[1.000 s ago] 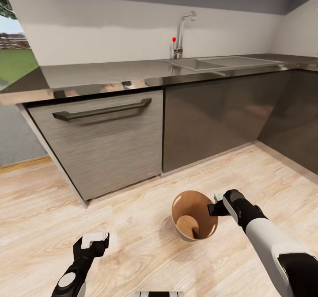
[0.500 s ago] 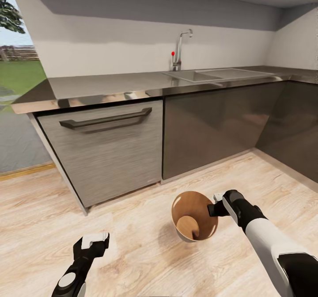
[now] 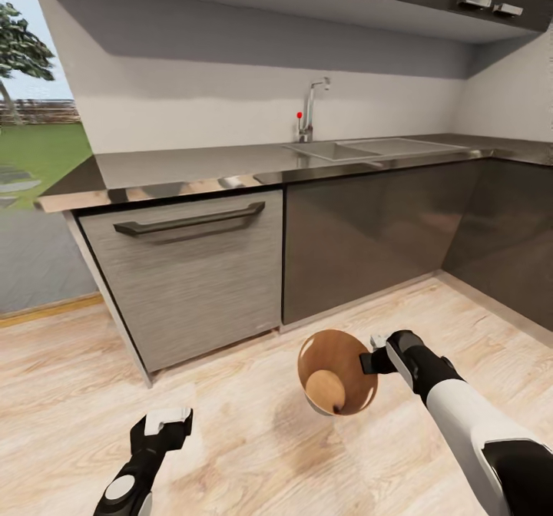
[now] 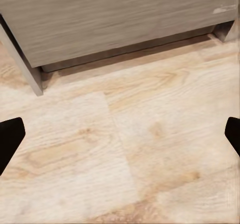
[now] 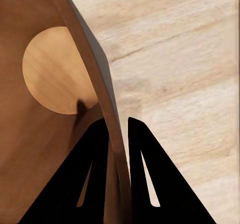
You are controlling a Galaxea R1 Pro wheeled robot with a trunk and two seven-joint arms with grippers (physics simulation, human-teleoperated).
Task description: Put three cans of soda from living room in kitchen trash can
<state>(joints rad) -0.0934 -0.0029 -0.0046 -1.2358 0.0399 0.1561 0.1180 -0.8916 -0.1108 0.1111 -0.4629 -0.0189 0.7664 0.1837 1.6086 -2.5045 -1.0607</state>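
Observation:
I am in the kitchen. The tash can (image 3: 322,355), a small round bin with a brown inside, hangs tilted just above the pale wood floor, its open mouth toward me and nothing inside. My right gripper (image 3: 369,362) is shut on its rim, one finger inside the wall and one outside; the right wrist view shows the gripper (image 5: 117,121) pinching the thin wall of the tash can (image 5: 30,149). My left gripper (image 3: 165,426) is open and low over the floor, holding nothing; in the left wrist view the gripper (image 4: 120,134) has bare planks between its fingertips. The cans of soda are out of view.
A steel countertop (image 3: 192,167) with a sink (image 3: 369,147) and tall tap (image 3: 307,113) runs across ahead. Below it are a grey front with a dark bar handle (image 3: 188,220) and dark cabinet fronts (image 3: 361,232) turning the corner at right. Glass to the outdoors (image 3: 31,155) is at left.
The whole head view has shifted so that upper cabinets now show and the counter sits lower in the picture. Both arms and the held bin keep their places.

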